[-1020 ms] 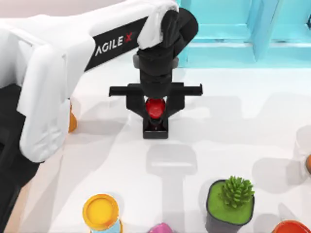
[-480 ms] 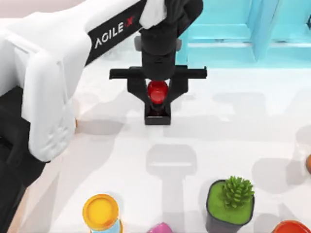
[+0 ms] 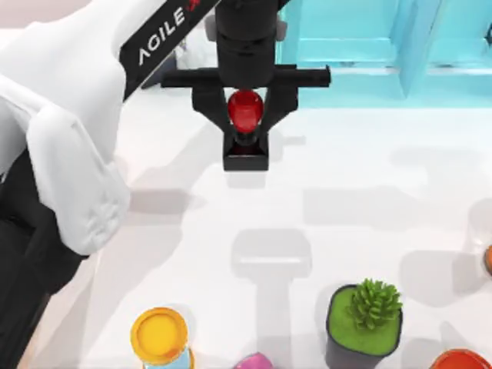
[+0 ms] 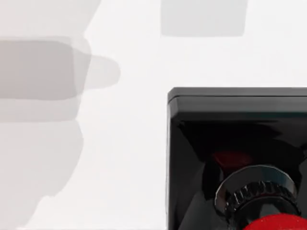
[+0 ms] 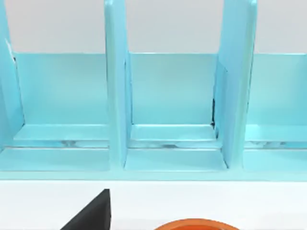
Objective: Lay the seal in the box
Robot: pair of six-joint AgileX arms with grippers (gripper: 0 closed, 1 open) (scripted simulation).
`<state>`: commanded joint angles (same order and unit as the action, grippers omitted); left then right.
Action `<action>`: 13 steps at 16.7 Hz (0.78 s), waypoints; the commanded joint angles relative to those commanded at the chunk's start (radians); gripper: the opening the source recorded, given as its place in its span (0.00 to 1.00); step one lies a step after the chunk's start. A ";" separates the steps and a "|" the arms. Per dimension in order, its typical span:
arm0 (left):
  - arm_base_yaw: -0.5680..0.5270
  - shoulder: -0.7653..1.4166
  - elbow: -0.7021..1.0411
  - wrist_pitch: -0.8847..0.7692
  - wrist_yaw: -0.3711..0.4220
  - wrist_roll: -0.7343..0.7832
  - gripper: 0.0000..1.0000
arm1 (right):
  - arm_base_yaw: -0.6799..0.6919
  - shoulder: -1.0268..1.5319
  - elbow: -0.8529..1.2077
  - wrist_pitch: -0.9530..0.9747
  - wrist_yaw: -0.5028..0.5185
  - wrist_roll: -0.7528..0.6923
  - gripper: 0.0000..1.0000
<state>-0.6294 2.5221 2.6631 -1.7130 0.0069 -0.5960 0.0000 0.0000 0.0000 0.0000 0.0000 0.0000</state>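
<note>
The seal has a glossy red knob on a black square base. My left gripper is shut on the knob from both sides. The seal hangs upright above the white table, near the back and just in front of the cyan shelf frame, with its shadow on the table below it. In the left wrist view the seal's black base is close up, and a sliver of the red knob shows at the edge. The box is out of view.
A cyan shelf frame runs along the back right and is seen close in the right wrist view. A potted plant, a yellow-topped item, a pink item and an orange-red rim line the front edge.
My left gripper has carried the seal towards the back of the table and higher above it. The seal stays clamped between the fingers.
</note>
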 joint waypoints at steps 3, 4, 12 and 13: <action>0.000 0.000 0.001 -0.001 0.000 0.000 0.00 | 0.000 0.000 0.000 0.000 0.000 0.000 1.00; 0.001 -0.004 -0.001 0.001 0.000 0.002 0.00 | 0.000 0.000 0.000 0.000 0.000 0.000 1.00; 0.207 -0.261 -0.234 0.062 -0.002 0.270 0.00 | 0.000 0.000 0.000 0.000 0.000 0.000 1.00; 0.260 -0.317 -0.292 0.077 -0.003 0.331 0.00 | 0.000 0.000 0.000 0.000 0.000 0.000 1.00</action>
<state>-0.3698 2.2046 2.3712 -1.6356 0.0040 -0.2648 0.0000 0.0000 0.0000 0.0000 0.0000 0.0000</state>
